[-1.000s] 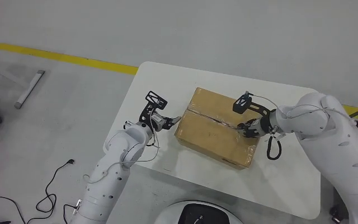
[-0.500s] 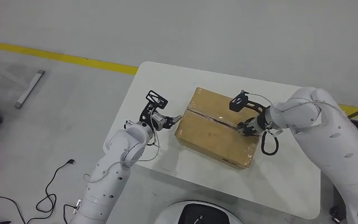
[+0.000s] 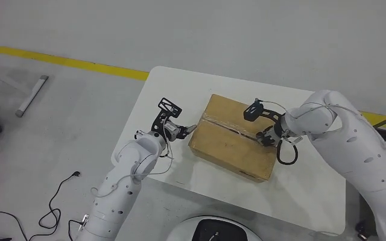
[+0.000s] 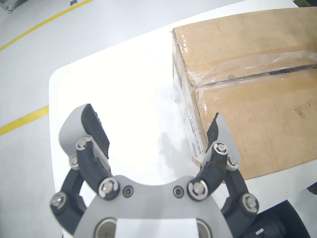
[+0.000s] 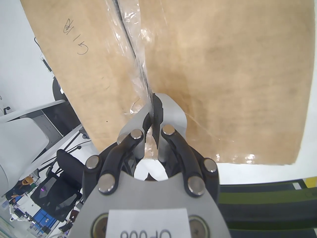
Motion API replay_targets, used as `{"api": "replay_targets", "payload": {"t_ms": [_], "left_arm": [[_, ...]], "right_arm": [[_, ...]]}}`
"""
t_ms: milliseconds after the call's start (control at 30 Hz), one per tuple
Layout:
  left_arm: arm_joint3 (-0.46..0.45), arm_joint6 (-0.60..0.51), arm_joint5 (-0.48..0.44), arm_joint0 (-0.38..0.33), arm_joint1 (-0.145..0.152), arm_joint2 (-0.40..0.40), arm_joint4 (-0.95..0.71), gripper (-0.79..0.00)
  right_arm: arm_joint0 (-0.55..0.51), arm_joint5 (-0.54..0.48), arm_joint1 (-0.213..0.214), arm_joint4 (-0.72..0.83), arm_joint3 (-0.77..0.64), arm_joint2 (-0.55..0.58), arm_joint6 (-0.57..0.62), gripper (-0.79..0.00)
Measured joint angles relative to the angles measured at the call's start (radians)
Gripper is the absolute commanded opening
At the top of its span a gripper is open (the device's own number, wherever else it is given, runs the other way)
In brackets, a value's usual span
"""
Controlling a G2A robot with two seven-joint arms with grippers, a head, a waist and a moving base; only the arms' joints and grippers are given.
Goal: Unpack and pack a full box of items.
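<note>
A closed brown cardboard box sits in the middle of the white table, with clear tape running along its top seam. My right gripper is on the box top near its right end. In the right wrist view this gripper is shut on a lifted strip of the tape at the seam, above the box. My left gripper hovers just off the box's left end. In the left wrist view it is open and holds nothing, one finger close to the box corner.
The table's near edge runs straight in front of the box. Bare tabletop lies to the box's right. On the floor there are a yellow line, a grey bar and black cables.
The right arm has shifted a little to the left along the box top, its gripper staying at the seam. The left arm and the box have not moved.
</note>
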Motion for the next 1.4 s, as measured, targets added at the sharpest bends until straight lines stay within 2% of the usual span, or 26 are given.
{"api": "replay_targets", "payload": {"t_ms": [267, 300, 400, 600, 733, 1067, 1233, 1267, 1333, 1400], "left_arm": [[-0.004, 0.001, 0.003, 0.002, 0.001, 0.002, 0.003, 0.000], [-0.004, 0.001, 0.003, 0.002, 0.002, 0.002, 0.003, 0.000], [-0.005, 0.003, 0.004, 0.002, 0.002, 0.003, 0.003, 0.000], [-0.005, 0.006, 0.005, 0.003, 0.003, 0.000, 0.003, 0.000], [-0.005, 0.007, 0.005, 0.003, 0.004, 0.000, 0.003, 0.000], [0.003, 0.014, 0.001, -0.002, 0.005, 0.001, -0.001, 0.000], [0.005, 0.014, 0.001, -0.004, 0.006, 0.001, -0.002, 0.000], [0.005, 0.015, 0.001, -0.004, 0.006, 0.001, -0.002, 0.000], [0.005, 0.015, 0.003, -0.005, 0.006, 0.001, -0.002, 0.000], [0.004, 0.014, 0.002, -0.005, 0.007, 0.002, -0.001, 0.000]], "right_arm": [[0.024, 0.010, 0.001, -0.002, 0.009, -0.034, 0.000, -0.785], [0.026, 0.011, 0.002, -0.002, 0.008, -0.037, 0.000, -0.776], [0.030, 0.015, 0.001, -0.006, 0.005, -0.045, 0.000, -0.674], [0.040, 0.025, 0.002, -0.021, -0.005, -0.054, 0.000, -0.659], [0.045, 0.037, 0.009, -0.045, -0.019, -0.058, 0.000, -0.594], [0.053, 0.055, 0.021, -0.074, -0.032, -0.095, 0.000, -0.603], [0.061, 0.065, 0.020, -0.086, -0.029, -0.115, 0.000, -0.576], [0.062, 0.065, 0.020, -0.086, -0.028, -0.117, 0.000, -0.566], [0.066, 0.066, 0.021, -0.084, -0.029, -0.119, 0.000, -0.496], [0.070, 0.066, 0.024, -0.079, -0.033, -0.116, 0.000, -0.483]]}}
